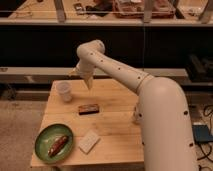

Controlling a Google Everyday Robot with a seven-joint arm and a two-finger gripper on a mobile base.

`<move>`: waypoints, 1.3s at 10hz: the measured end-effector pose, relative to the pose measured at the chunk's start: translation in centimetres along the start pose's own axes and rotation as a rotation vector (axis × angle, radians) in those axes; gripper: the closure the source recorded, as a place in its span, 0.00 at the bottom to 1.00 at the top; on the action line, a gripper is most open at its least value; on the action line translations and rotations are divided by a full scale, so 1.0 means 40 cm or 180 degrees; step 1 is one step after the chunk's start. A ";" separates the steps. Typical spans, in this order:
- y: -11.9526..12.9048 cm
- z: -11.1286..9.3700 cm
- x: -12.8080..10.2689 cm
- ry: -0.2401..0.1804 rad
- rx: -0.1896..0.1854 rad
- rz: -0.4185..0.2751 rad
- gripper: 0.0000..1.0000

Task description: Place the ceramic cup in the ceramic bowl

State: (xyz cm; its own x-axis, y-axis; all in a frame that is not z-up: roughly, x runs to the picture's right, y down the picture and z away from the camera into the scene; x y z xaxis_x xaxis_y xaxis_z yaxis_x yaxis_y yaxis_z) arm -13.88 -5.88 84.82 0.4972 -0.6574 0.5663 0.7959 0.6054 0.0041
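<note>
Now our claw point(86, 80) hangs near the ceramic cup point(64, 91); we cannot tell its grip. The ceramic bowl point(44, 141) holds a brown item point(58, 144).

Matt wood table point(118, 106), glossy green ceramic bowl point(42, 142), smooth white ceramic cup point(64, 92), smooth cream end effector point(87, 83) near it.

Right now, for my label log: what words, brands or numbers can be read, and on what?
None readable.
Small dark rectangular block: too blurred to tell.
Plain white ceramic cup, round green ceramic bowl, and the gripper hanging just beside the cup: no markings visible.
</note>
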 end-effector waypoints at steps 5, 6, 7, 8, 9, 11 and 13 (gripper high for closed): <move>-0.014 0.071 -0.024 -0.0291 0.0157 -0.0294 0.20; -0.007 0.085 -0.031 -0.0322 0.0135 -0.0383 0.20; 0.000 0.106 -0.042 -0.0346 0.0075 -0.0522 0.20; 0.005 0.126 -0.050 -0.0335 -0.0009 -0.0664 0.20; 0.008 0.142 -0.057 -0.0322 -0.0081 -0.0773 0.20; -0.007 0.174 -0.078 -0.0305 -0.0208 -0.0991 0.20; -0.034 0.189 -0.098 -0.0311 -0.0242 -0.1087 0.20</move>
State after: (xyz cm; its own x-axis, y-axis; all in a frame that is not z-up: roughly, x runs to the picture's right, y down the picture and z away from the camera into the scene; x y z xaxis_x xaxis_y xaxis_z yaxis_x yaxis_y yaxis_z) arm -19.50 -0.75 88.82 0.1658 -0.7677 0.6190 0.9356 0.3209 0.1473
